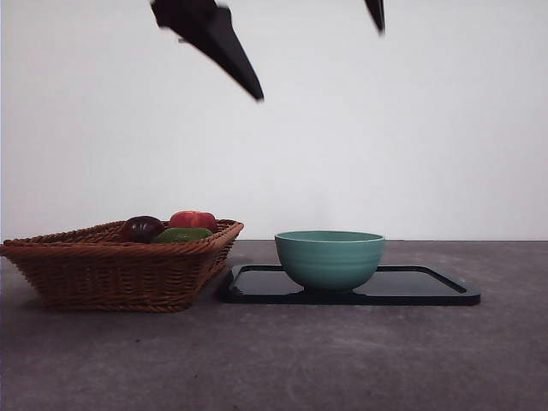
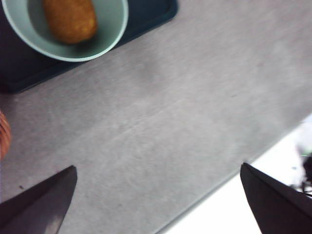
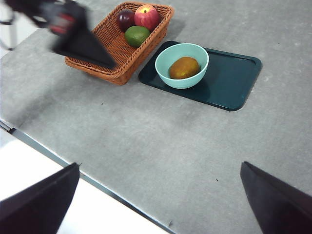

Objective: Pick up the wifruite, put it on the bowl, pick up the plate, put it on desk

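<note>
The orange-brown wifruite (image 2: 70, 19) (image 3: 184, 67) lies inside the mint-teal bowl (image 1: 330, 257) (image 3: 165, 68); from the front the bowl's wall hides it. The bowl stands on the plate (image 1: 428, 287) (image 3: 234, 83), a dark flat tray resting on the desk (image 1: 342, 360). My left gripper (image 1: 223, 47) (image 2: 157, 168) hangs high up in line with the bowl, open and empty. In the right wrist view, the left gripper (image 3: 73, 36) shows as a blurred dark shape near the basket. My right gripper (image 3: 160, 165) is open and empty, far back from the tray, out of sight in the front view.
A brown wicker basket (image 1: 111, 270) (image 3: 112, 53) sits left of the tray, touching or almost touching it. It holds a dark purple fruit (image 1: 141, 228), a red apple (image 1: 193, 219) and a green fruit (image 1: 181, 234). The desk's near edge (image 3: 53, 153) shows in the right wrist view.
</note>
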You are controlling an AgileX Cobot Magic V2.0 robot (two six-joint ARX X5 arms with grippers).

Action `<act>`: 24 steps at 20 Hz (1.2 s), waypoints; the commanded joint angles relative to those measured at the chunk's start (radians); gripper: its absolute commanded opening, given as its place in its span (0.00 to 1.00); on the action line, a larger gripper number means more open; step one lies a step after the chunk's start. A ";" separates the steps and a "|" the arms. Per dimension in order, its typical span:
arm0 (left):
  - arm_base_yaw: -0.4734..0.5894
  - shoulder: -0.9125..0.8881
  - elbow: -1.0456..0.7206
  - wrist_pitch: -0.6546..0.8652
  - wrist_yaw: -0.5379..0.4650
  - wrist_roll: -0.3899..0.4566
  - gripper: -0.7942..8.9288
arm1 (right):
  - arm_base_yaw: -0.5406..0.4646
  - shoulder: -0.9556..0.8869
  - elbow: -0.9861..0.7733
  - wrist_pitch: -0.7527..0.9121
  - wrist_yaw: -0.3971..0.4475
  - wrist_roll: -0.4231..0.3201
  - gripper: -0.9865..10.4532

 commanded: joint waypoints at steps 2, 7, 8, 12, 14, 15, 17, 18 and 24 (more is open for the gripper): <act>0.028 0.164 0.172 -0.066 0.002 0.068 0.66 | 0.007 0.004 0.009 -0.075 -0.003 -0.002 0.63; 0.087 0.396 0.447 -0.121 0.001 0.116 0.66 | 0.007 0.004 0.009 -0.075 -0.003 -0.001 0.63; 0.096 0.425 0.476 -0.109 0.001 0.126 0.66 | 0.007 0.004 0.009 -0.075 -0.003 -0.001 0.63; 0.126 0.518 0.524 -0.029 -0.011 0.179 0.66 | 0.007 0.004 0.009 -0.075 -0.003 -0.001 0.63; 0.135 0.544 0.524 0.012 -0.035 0.192 0.66 | 0.007 0.004 0.009 -0.075 -0.003 -0.001 0.63; 0.140 0.552 0.524 0.024 -0.046 0.195 0.66 | 0.007 0.004 0.009 -0.075 -0.003 -0.001 0.63; 0.148 0.565 0.524 0.041 -0.061 0.195 0.66 | 0.007 0.004 0.009 -0.075 -0.002 -0.001 0.63; 0.152 0.571 0.524 0.051 -0.061 0.195 0.66 | 0.007 0.004 0.009 -0.075 -0.002 -0.001 0.63; 0.158 0.596 0.524 0.075 -0.061 0.203 0.66 | 0.007 0.004 0.009 -0.075 -0.002 -0.001 0.63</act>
